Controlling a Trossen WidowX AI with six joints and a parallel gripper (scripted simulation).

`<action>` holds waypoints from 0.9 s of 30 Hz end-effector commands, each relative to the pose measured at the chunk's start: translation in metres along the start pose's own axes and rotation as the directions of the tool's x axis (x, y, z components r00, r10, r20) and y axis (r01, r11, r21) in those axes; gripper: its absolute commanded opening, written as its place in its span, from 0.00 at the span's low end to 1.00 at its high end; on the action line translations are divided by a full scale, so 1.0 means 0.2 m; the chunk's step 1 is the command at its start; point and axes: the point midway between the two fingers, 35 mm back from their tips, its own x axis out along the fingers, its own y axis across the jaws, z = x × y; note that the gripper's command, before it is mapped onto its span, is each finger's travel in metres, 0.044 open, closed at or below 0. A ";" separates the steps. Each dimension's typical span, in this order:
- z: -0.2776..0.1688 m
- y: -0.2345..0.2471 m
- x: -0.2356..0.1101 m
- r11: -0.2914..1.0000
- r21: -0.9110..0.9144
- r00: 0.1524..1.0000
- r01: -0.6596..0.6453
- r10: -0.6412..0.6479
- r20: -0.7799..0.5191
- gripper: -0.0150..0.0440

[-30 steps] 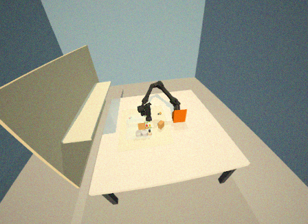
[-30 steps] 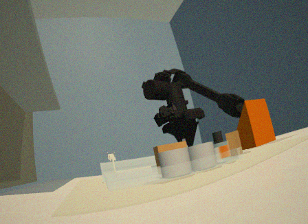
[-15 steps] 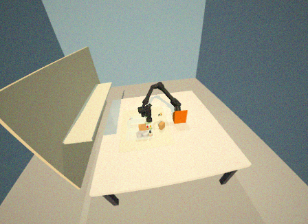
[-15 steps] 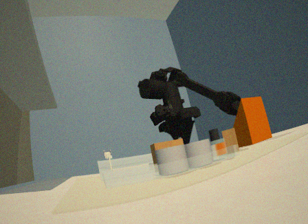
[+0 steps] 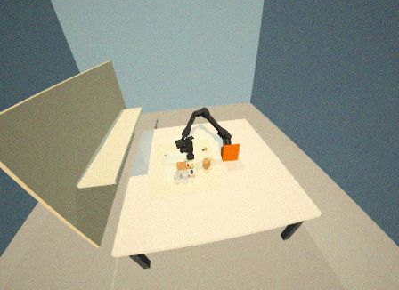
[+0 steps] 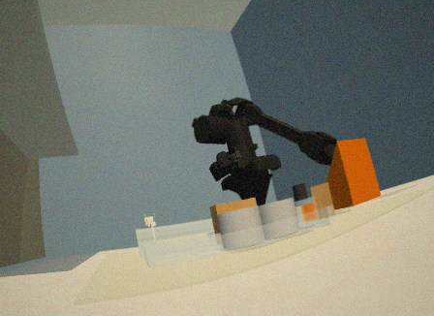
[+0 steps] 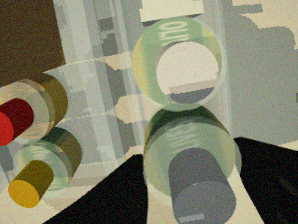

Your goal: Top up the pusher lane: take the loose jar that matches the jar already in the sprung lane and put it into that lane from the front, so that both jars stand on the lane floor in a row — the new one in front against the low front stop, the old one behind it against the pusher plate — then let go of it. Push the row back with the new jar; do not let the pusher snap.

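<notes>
My gripper (image 7: 188, 156) (image 5: 189, 155) is shut on a clear greenish jar with a grey lid (image 7: 198, 177), seen from above in the wrist view. Right ahead of it a second clear jar with a pale lid (image 7: 180, 63) stands in the clear-walled lane (image 7: 100, 43). The two jars nearly touch. In the exterior view the gripper (image 6: 252, 186) hangs low behind two grey jars, and its fingertips and the held jar are hidden.
A jar with a red lid (image 7: 16, 116) and one with a yellow lid (image 7: 32, 181) stand to the left. Two grey jars (image 6: 239, 225) (image 6: 279, 217), a brown box (image 6: 232, 205), a tan box (image 6: 322, 194) (image 5: 207, 164) and an orange block (image 6: 354, 172) (image 5: 231, 152) stand nearby.
</notes>
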 end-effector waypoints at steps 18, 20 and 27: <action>0.02 -0.01 0.03 1.000 0.012 1.000 0.008 -0.009 0.019 0.25; 0.02 -0.01 0.03 1.000 0.012 1.000 0.008 -0.009 0.019 0.25; 0.02 -0.01 0.04 1.000 0.012 1.000 0.009 -0.009 0.019 0.25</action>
